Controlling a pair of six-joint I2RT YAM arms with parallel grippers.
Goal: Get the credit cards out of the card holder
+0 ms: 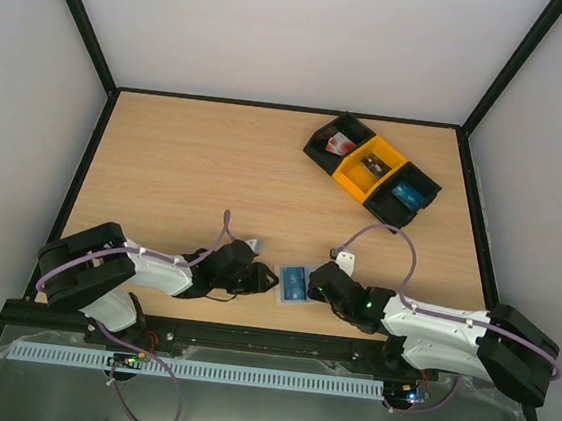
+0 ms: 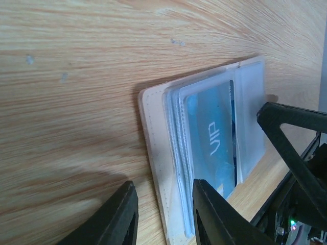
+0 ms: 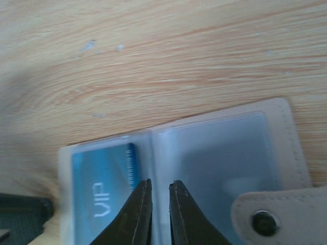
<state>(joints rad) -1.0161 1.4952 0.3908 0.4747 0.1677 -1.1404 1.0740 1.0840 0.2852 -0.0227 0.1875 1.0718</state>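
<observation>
Evidently the job is partway through. The card holder (image 1: 293,283) lies open and flat on the table (image 1: 195,171), with one arm at either end of it. A credit card (image 2: 212,138), bright blue with pale "VIP" lettering, sits in the pocket on the half of the holder nearer the left gripper (image 2: 163,186), its face showing through the translucent plastic. That gripper sits low at the holder's left end. Its fingers are spread and straddle the cream stitched border, one over bare wood just beside the holder and the other over the stack of sleeves, with nothing pinched between them. The stance looks meant either to steady the holder or to line up on the card's edge. The right gripper (image 3: 160,182) hovers at the holder's centre fold, its fingers almost pressed together with only a slim slit between them. Whether a thin leaf of plastic is caught in that slit I cannot tell. The snap tab (image 3: 276,217) lies at the holder's right end, overlapping the right-hand pocket. Well beyond the holder, toward the table's far right, stands a row of three bins (image 1: 349,181). Another blue card (image 1: 408,195) lies in the end one, so I judge that bin to be where this card belongs.
</observation>
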